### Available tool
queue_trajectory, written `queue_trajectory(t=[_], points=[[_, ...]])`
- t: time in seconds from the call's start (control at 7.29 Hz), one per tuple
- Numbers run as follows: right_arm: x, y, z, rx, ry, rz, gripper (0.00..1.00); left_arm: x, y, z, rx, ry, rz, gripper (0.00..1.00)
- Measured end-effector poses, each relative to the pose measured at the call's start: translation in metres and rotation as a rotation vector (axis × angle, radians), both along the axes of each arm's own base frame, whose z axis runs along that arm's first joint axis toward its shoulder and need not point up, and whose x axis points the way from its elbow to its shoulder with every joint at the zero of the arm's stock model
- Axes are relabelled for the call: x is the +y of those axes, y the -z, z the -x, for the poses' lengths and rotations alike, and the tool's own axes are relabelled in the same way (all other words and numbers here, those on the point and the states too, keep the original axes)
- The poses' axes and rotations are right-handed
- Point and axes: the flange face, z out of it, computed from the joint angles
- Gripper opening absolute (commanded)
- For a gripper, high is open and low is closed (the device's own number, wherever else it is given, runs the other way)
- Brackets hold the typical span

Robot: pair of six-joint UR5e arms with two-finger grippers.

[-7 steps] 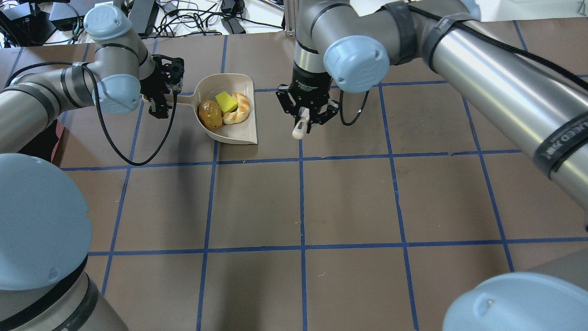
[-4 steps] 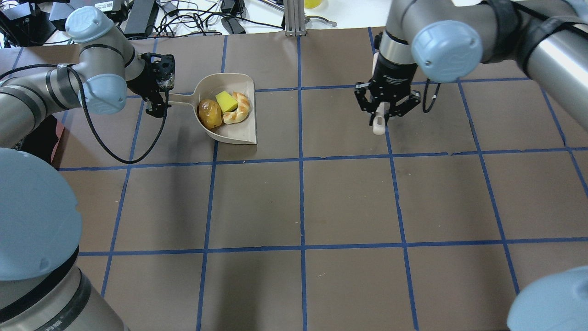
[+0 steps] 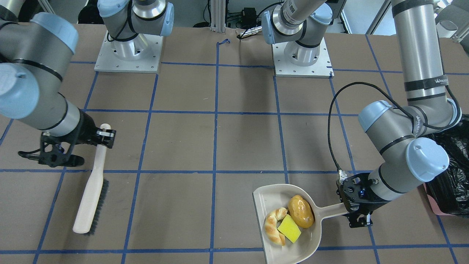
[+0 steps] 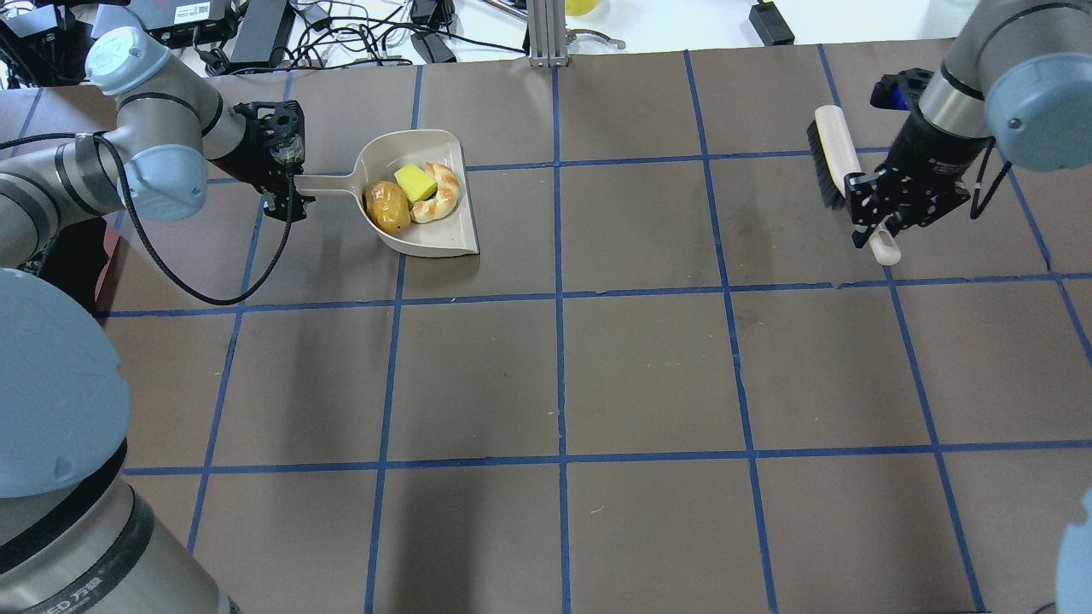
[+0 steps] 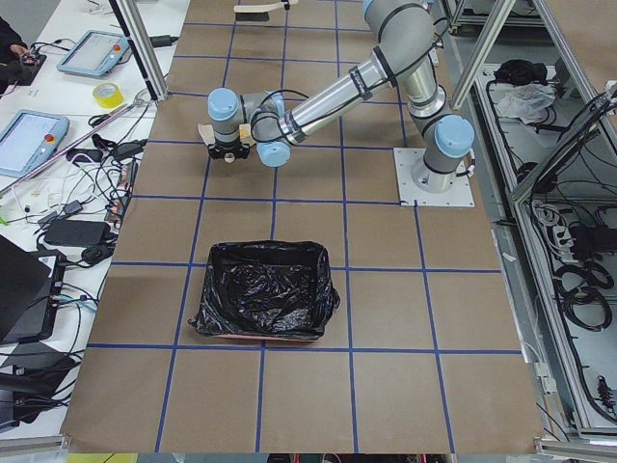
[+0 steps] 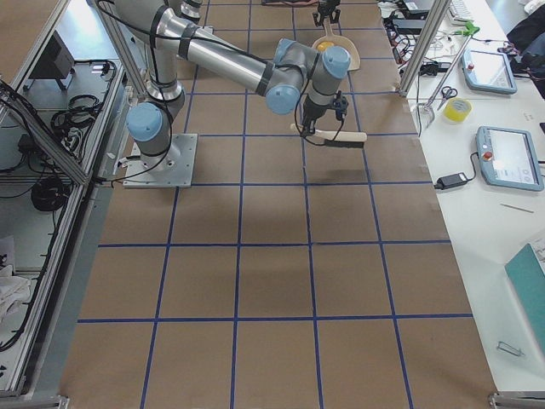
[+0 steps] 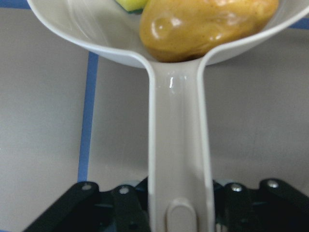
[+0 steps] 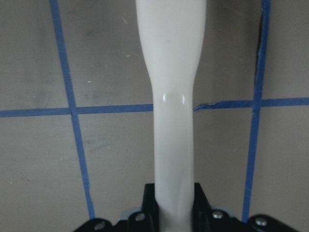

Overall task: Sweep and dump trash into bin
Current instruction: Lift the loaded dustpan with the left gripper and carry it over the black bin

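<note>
The beige dustpan (image 4: 433,240) holds the trash: a tan croissant (image 4: 442,198), a yellow wedge (image 4: 413,182) and a golden-brown potato lump (image 4: 386,207). My left gripper (image 4: 286,189) is shut on the dustpan's handle (image 7: 178,145), left of the pan. In the front view the pan (image 3: 300,249) sits at the bottom, with my left gripper (image 3: 361,216) to its right. The bin (image 5: 265,299), pink with a black bag, stands apart from the pan; its bag (image 3: 452,172) shows at the front view's right edge. My right gripper (image 4: 879,217) is shut on a white brush (image 4: 836,149) at the far right.
The brush (image 3: 91,194) has a white back and dark bristles; its handle (image 8: 174,96) runs straight out from my right gripper. The brown table (image 4: 648,367) is marked with blue tape squares. Cables and electronics lie beyond the far edge (image 4: 358,34).
My right arm has carried the brush far to the right, away from the dustpan. My left gripper has kept the dustpan in nearly the same place, the trash still in it.
</note>
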Motion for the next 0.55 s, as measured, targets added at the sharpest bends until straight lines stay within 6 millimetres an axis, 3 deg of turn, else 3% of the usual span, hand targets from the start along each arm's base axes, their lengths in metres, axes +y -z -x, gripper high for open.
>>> queue_trajectory(t=[0.27, 0.55], points=[[0.001, 0.026, 0.026, 0.028, -0.017, 0.035, 0.00, 0.000, -0.002, -0.004, 0.038, -0.019, 0.008, 0.00], [-0.003, 0.051, 0.043, 0.035, -0.010, 0.040, 0.00, 0.000, -0.011, -0.027, 0.116, -0.068, 0.008, 0.00]])
